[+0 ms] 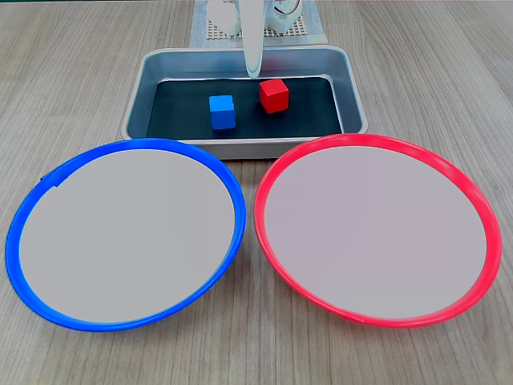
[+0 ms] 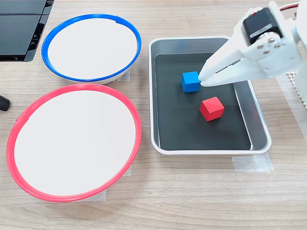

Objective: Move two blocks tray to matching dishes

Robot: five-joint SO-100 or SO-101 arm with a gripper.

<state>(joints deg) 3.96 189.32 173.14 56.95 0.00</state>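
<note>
Both cubes are seen on the dark bottom of the tray, right of centre in a fixed view: blue block above red block. White gripper is held just beside the blue block, jaws closed on nothing. Blue-rimmed dish upper left, red-rimmed dish lower left.

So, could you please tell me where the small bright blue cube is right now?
In both fixed views, the small blue cube sits inside the silver metal tray, beside the small red cube.
</note>
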